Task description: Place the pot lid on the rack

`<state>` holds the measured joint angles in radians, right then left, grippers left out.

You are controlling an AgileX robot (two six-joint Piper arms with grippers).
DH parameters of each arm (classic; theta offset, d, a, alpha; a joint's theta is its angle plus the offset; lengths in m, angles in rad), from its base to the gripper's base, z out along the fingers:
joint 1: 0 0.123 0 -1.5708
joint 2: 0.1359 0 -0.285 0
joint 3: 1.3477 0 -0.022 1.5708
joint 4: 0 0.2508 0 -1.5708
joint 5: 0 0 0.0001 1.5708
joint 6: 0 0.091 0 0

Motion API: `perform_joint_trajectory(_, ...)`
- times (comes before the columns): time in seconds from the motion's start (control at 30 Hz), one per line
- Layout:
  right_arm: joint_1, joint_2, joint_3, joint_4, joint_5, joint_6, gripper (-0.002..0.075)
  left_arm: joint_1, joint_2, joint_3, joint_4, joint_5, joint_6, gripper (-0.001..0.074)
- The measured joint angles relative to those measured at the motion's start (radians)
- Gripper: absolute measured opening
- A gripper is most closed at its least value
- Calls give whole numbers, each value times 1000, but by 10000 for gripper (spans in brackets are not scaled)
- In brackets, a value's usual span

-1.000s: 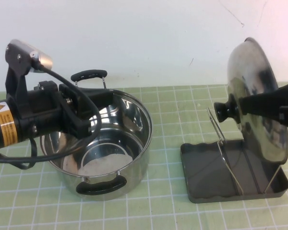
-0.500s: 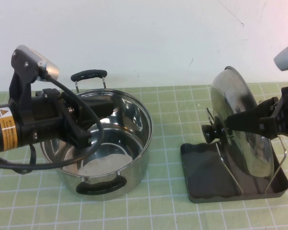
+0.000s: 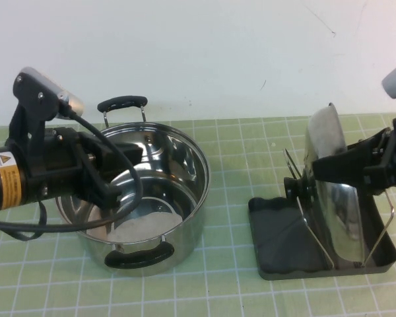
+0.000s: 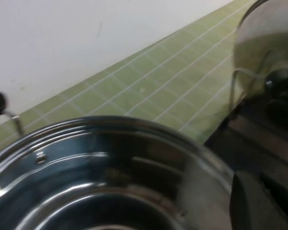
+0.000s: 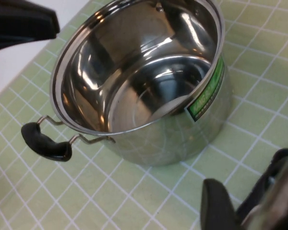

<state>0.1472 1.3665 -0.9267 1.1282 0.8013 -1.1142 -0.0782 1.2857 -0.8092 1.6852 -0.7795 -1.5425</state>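
Over on the right side of the table I have the pot lid [image 3: 335,191] standing nearly on edge in the rack [image 3: 277,247], its lower rim down in the dark tray between the wire loops [image 3: 315,228] and its black knob [image 3: 296,187] facing the pot [image 3: 160,191]. My right gripper [image 3: 317,173] reaches in from the right edge to the lid, jaws part open. My left gripper [image 3: 119,173] hangs over the open pot, well apart from the rack; its jaws are shut on nothing. I judge the placing is nearly done: the lid looks seated, and it is already released. What is left is to check that the lid leans steady on the wires, and back the right arm away
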Motion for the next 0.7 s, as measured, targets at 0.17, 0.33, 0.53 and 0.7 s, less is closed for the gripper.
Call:
perform_joint_trajectory(0.17, -47, -130, 0, -96, 18, 56, 288, 0, -88, 14, 79, 129, -52, 1)
perform_joint_trajectory(0.33, -96, -330, 0, -248, 32, 132, 259, 0, -268, 102, 83, 268, -60, 1)
perform_joint_trajectory(0.53, -99, -573, 19, -333, 37, 164, 180, 0, -505, 288, 83, 396, -87, 1)
perform_joint_trajectory(0.7, -99, -796, 144, -335, -50, 154, 44, 0, -729, 436, 81, 502, -202, 0)
